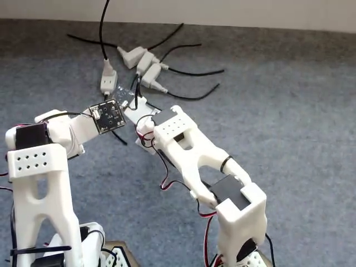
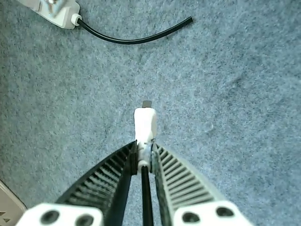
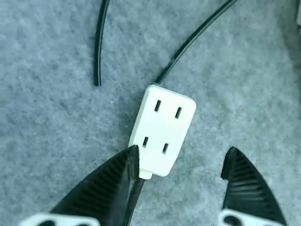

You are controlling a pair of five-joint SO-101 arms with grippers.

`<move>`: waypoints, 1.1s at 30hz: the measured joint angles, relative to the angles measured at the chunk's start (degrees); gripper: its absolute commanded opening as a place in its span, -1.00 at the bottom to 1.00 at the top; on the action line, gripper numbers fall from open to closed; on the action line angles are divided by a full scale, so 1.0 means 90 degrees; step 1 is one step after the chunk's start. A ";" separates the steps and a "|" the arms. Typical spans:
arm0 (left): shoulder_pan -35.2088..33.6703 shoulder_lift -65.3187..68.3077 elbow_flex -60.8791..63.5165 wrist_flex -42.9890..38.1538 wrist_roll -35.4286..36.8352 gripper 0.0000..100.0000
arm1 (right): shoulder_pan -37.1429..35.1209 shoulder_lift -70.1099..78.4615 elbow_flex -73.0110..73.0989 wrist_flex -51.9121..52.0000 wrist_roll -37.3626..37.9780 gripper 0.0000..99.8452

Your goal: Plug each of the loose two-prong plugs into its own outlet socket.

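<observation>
Grey carpeted tabletop (image 1: 289,111) carries all items. Left arm (image 1: 39,161) and right arm (image 1: 206,161) both extend toward mid-table, wrists close together. Right gripper (image 3: 183,153): jaws wide apart, straddling the near end of the white outlet socket block (image 3: 162,127); one finger touches the block's corner, the other stands off to its side. The block lies flat on the carpet, two pairs of slots facing up, both unoccupied; its black cord (image 3: 197,37) leaves the near end. A loose cord end (image 3: 98,52) lies beside the block, apart from it. Left gripper (image 2: 145,148): jaws clamped on a white two-prong plug (image 2: 146,123), prongs pointing away from the gripper, cord trailing back between the fingers; its position relative to the block cannot be determined. Further white plugs (image 1: 146,62) with short black cords lie clustered beyond both wrists.
</observation>
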 measured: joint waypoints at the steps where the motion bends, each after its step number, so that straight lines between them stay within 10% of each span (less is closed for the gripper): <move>1: 0.0000 0.0000 0.0000 0.0000 0.0000 -0.99 | -0.0049 0.0000 0.0000 0.0039 0.0000 -0.44; 17: 0.0000 0.0000 0.0000 0.0000 0.0000 -0.99 | -0.0098 0.1709 -0.1700 0.0567 -0.0762 -0.71; 33: 0.0000 0.0000 0.0000 0.0000 0.0000 -0.99 | 0.0469 0.1954 -0.5324 0.3448 -0.7199 -0.98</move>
